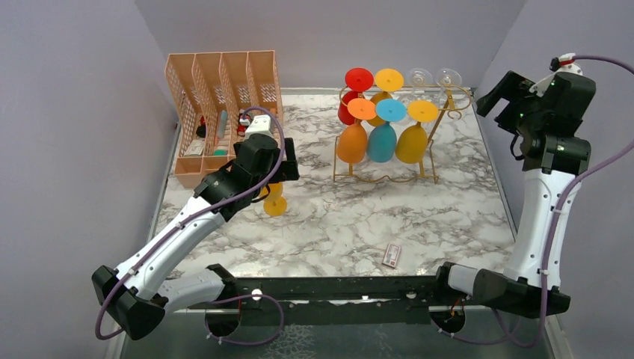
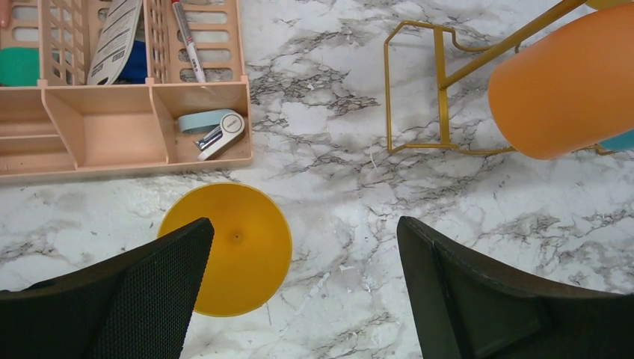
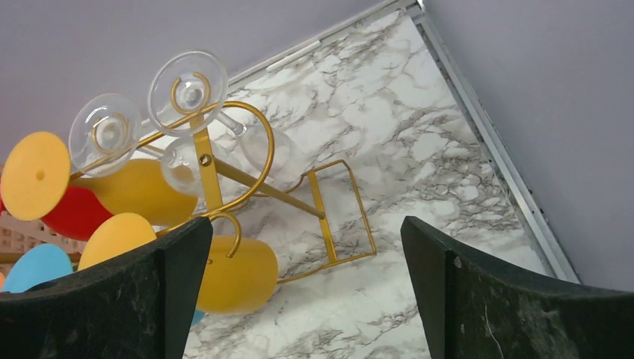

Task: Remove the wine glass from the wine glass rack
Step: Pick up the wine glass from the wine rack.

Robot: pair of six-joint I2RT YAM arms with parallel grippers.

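one wine glass (image 2: 243, 250) near organiser (image 2: 112, 134), left hand (image 2: 303, 233) wide

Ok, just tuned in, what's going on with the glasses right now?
The left gripper hangs open over an orange-yellow wine glass that sits on the marble table near the peach organiser. The glass is off the wine glass rack and not gripped. The gold rack holds the other glasses, several coloured and two clear. The right gripper is open and empty, raised by the rack's right end.
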